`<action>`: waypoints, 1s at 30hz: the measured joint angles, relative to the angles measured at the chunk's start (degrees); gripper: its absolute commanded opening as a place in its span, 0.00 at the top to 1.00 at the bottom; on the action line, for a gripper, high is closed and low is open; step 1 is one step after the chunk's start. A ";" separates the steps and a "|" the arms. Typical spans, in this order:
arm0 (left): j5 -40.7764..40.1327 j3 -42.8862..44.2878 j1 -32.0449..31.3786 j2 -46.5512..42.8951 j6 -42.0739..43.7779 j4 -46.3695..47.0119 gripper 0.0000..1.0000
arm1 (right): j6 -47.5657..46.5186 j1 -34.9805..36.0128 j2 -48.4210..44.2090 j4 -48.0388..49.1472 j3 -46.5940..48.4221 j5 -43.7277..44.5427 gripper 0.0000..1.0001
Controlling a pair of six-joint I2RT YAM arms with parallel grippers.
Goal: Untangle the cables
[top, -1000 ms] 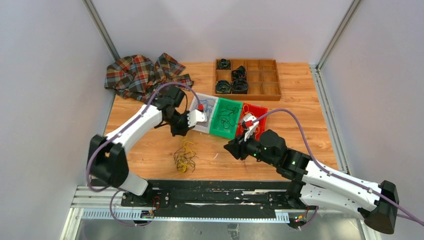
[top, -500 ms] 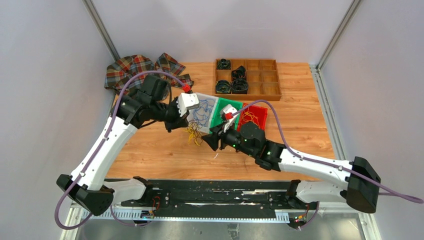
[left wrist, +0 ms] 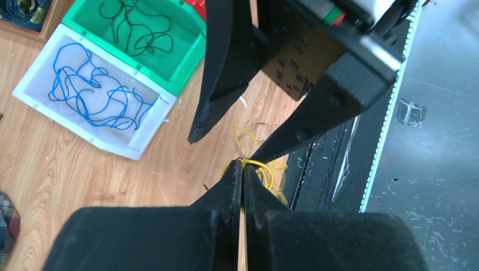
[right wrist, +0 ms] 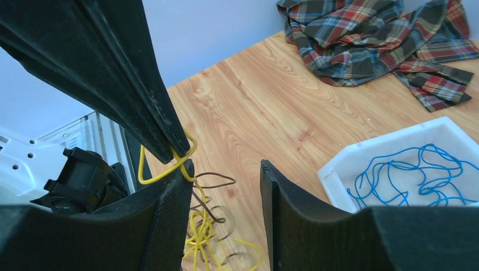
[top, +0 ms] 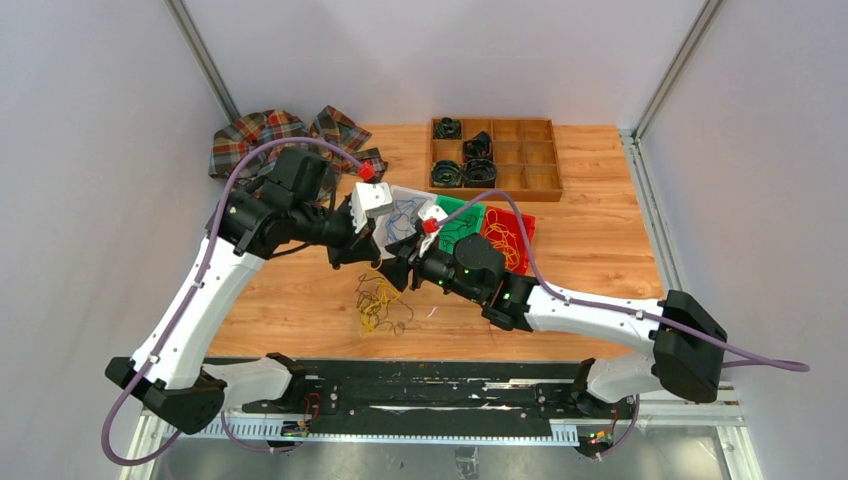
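The left gripper is pinched tight on a yellow strand at the top of the cables. These are a yellow and brown tangle that hangs from its tips in the air above the wooden table, just in front of the bins. The right gripper stands with its jaws apart right at those tips. One finger is just beside the pinched yellow loop, and nothing is clamped between the jaws. Behind them, the white bin holds a blue cable and the green bin a black cable, with the red bin beyond. A second ago the tangle lay loose on the wood while the left gripper was at the white bin and the right gripper in front of the green one. Half a second ago the tangle hung close under the left gripper, with the right gripper a little further off to the right. It now swings out above the table.
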 measured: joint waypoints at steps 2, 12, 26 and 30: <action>0.61 0.74 0.00 0.00 0.00 -0.57 0.99 | 0.13 0.15 0.92 0.85 0.11 -0.81 0.53; 3.15 5.97 -0.31 0.00 0.11 -2.86 1.00 | 0.94 0.28 4.59 3.23 2.14 -1.66 0.62; 3.58 23.39 -0.33 1.88 -0.63 -4.96 1.00 | 3.50 0.28 6.62 7.06 -2.73 0.42 0.75; 1.22 32.15 -0.35 3.80 -0.70 -5.01 1.00 | 4.44 0.28 9.14 7.58 -6.21 1.62 0.75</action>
